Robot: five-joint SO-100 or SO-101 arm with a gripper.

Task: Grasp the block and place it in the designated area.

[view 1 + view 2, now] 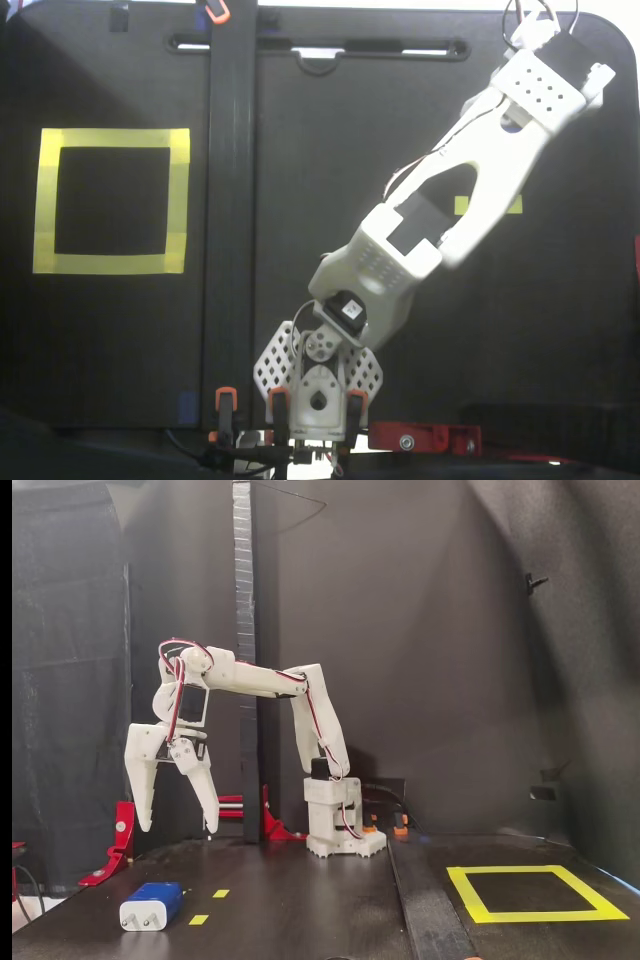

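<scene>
The dark blue block (152, 905) lies on the black table at the front left of a fixed view, its white end with two prongs facing the camera. My gripper (178, 826) hangs open and empty above and slightly behind it, fingers pointing down, clear of the table. The designated area (540, 916), a yellow tape square, lies far to the right. In the top-down fixed view the designated area (110, 138) is at the left and the arm's wrist (545, 85) reaches to the upper right. There the block and the fingertips are hidden under the arm.
A black upright post (243, 630) stands behind the arm and a flat dark bar lies on the table. Red clamps (120, 835) (425, 437) sit at the table edge. Small yellow tape marks (199, 919) (487, 205) lie near the block. The arm's base (335, 825) stands midway along the table's edge.
</scene>
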